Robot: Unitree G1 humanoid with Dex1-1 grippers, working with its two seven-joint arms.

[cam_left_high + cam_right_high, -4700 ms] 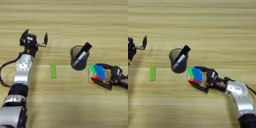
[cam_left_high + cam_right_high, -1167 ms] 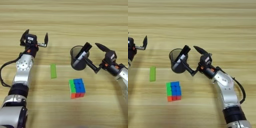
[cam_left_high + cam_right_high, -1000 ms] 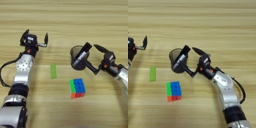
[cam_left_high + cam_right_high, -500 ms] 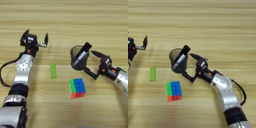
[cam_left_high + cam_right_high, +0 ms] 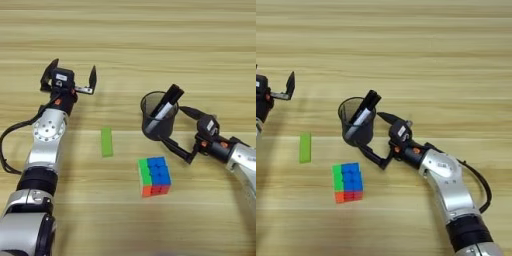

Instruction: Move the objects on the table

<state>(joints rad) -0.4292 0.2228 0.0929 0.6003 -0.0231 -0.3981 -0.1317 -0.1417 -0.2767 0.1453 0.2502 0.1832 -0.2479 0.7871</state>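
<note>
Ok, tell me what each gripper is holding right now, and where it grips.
Nothing is held. The right gripper is open beside the pen cup, fingers either side, not clamped. The left gripper is open and idle.

Little marks the place beyond a test bench or lab desk: a light wood-grain counter (image 5: 150, 45) fills the whole frame, bearing only a mesh pen cup (image 5: 159, 116) with markers at centre, a puzzle cube (image 5: 154, 176) and a green block (image 5: 106, 141) below it.
</note>
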